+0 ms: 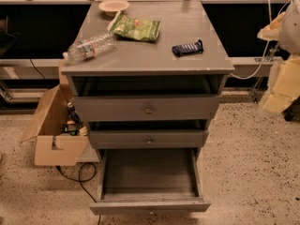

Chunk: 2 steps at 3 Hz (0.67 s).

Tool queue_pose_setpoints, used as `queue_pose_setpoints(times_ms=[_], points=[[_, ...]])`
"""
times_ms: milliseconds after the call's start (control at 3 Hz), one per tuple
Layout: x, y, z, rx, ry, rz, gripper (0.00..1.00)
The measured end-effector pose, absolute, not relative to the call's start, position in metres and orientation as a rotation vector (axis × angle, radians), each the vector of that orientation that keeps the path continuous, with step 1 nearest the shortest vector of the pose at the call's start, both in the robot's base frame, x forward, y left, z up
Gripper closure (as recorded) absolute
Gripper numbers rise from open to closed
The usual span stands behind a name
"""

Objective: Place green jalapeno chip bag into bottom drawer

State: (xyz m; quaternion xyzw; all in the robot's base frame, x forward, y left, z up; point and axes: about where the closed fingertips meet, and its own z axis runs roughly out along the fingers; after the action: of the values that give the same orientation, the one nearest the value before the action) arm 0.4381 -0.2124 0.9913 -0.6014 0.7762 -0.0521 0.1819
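The green jalapeno chip bag (pixel 136 28) lies flat on the grey cabinet top (pixel 150 55), at the back left, next to a shallow bowl. The bottom drawer (pixel 150 206) is pulled out toward me, and I see nothing inside it. The two upper drawers are pushed further in. My gripper (pixel 281 86) shows as pale yellowish and white shapes at the right edge of the view. It is to the right of the cabinet, well apart from the bag, and nothing shows in it.
A clear plastic bottle (pixel 89 47) lies on its side at the top's left edge. A dark navy bar (pixel 187 48) lies at the right. A beige bowl (pixel 114 6) stands at the back. An open cardboard box (pixel 54 135) and a black cable (pixel 77 175) are on the floor to the left.
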Motion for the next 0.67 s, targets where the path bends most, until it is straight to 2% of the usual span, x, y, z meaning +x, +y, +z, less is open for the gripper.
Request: queue_pose_setpoints(times_ms=[333, 667], points=[[0.438, -0.212, 0.991, -1.698, 2.191, -0.147, 0.00], [0.460, -0.210, 0.998, -1.620, 2.156, -0.138, 0.00]])
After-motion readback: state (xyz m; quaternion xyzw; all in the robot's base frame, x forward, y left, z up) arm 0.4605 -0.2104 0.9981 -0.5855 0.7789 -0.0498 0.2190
